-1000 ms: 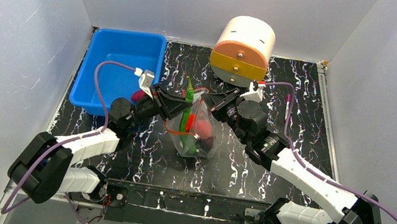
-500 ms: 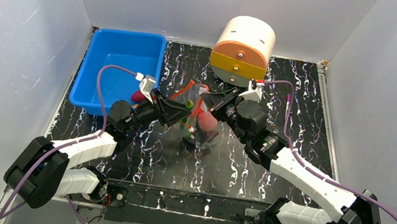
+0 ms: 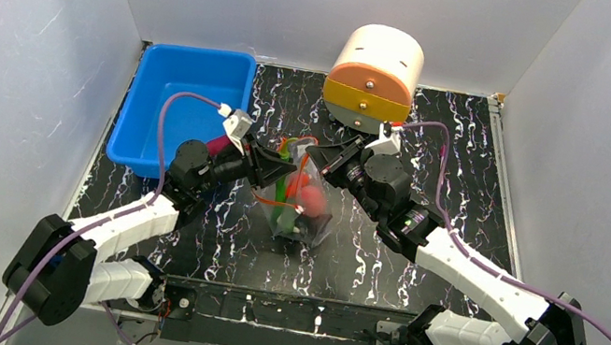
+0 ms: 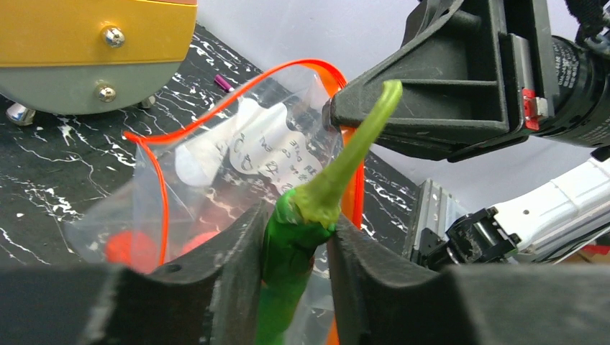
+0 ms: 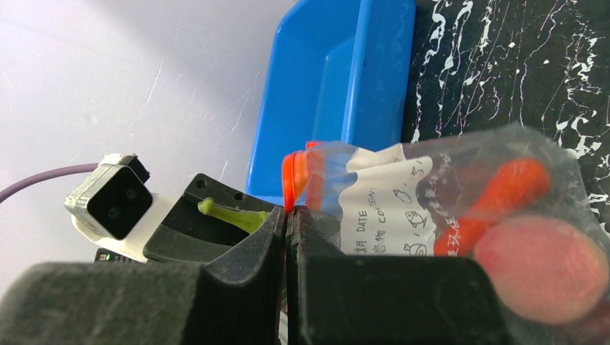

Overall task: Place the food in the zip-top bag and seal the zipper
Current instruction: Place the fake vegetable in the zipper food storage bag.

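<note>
It's a robot lab test cell, no question. Plain white panel walls [image 3: 5, 81] box in a black marbled table [image 3: 474, 164]. A left arm [image 3: 127, 222] and a right arm [image 3: 473, 278] are bolted to a rail [image 3: 286, 316] at the near edge. Purple cables [image 3: 160, 128] loop off the wrists, and a blue bin [image 3: 185, 80] sits by as a prop.

The left arm [image 3: 127, 219] and right arm [image 3: 490, 290] are each built of smooth white shell links joined by bulky, rounded black joint housings, with a purple cable [image 3: 166, 124] looping loosely alongside. A small white camera block [image 5: 111, 203] with two dark square windows sits at the left wrist, and a red tab [image 4: 530, 104] marks the right wrist's angular black body. The left gripper [image 4: 296, 226] and right gripper [image 5: 288, 219] have thick, matte black, grainy fingers.
</note>
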You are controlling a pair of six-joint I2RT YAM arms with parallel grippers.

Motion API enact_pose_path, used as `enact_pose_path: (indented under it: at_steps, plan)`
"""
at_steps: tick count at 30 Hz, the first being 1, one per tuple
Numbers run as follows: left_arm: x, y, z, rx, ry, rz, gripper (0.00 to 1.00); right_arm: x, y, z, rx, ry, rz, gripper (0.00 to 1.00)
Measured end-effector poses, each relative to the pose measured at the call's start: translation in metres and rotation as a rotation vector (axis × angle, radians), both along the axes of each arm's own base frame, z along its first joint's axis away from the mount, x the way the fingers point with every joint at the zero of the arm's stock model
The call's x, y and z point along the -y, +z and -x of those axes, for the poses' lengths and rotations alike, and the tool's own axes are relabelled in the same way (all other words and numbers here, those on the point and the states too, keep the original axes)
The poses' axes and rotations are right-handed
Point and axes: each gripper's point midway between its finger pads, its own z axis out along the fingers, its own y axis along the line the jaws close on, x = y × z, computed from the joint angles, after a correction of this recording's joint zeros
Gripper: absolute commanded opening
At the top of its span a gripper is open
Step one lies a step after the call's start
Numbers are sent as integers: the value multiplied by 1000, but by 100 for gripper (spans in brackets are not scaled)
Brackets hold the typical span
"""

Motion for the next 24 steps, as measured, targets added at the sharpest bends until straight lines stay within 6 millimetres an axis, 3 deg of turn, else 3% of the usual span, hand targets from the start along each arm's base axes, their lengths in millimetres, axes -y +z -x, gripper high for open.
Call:
enact_pose_path:
  at_steps: [5,9,14,24]
  plan:
    - [0,0,0,-13,0,-35,7,1,1,0,7,1,4,0]
    - [1,17,-1,-22,-2,-14,2,2,-1,-1,19,-2,23,0]
    - [-4,33,-1,-45,38,35,3,2,-5,0,29,2,36,0]
    - [-11,51,-23,-154,152,211,1,1,-2,0,39,8,31,0]
